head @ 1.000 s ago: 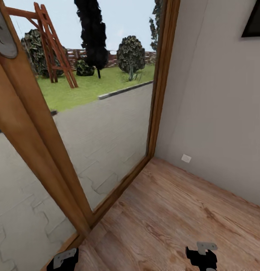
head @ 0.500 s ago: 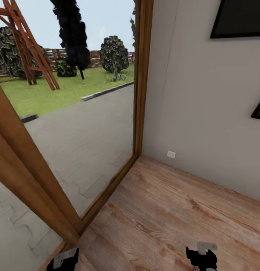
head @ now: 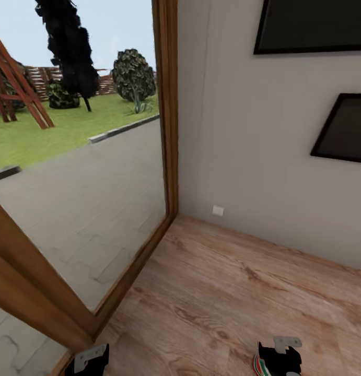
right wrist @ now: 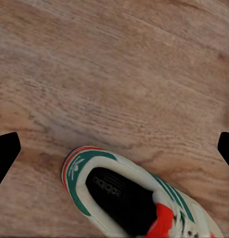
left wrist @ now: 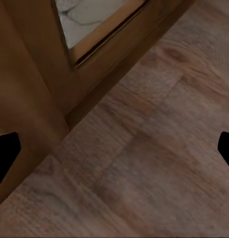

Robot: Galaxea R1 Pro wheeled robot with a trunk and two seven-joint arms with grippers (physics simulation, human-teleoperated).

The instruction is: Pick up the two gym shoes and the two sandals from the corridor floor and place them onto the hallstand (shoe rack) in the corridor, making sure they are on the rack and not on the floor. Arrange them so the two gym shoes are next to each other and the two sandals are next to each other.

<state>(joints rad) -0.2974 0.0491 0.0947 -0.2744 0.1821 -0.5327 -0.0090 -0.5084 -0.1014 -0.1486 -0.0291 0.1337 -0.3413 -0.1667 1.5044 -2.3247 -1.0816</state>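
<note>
One gym shoe (right wrist: pixel 129 196), cream with green stripes, a dark insole and a red-orange tongue, lies on the wood-plank corridor floor (head: pixel 237 292). Its striped heel (head: pixel 259 364) peeks in at the head view's bottom edge, right beside my right gripper (head: pixel 278 357). In the right wrist view, that gripper (right wrist: pixel 114 151) hangs open above the floor just past the shoe's heel, with nothing between its fingers (right wrist: pixel 5 153). My left gripper (head: pixel 87 360) is open over bare floor beside the wooden door frame (left wrist: pixel 39 99). The second gym shoe, the sandals and the hallstand are out of view.
A tall glass pane in a wooden frame (head: pixel 167 120) looks out on a paved yard and lawn on the left. A light grey wall (head: pixel 243 156) ahead carries two dark frames (head: pixel 342 128) and a low white outlet (head: pixel 218 210). They meet in a corner.
The camera has swung to the right, so the glass pane and corner slid left and a second dark frame came in. The gym shoe's heel now shows beside my right gripper.
</note>
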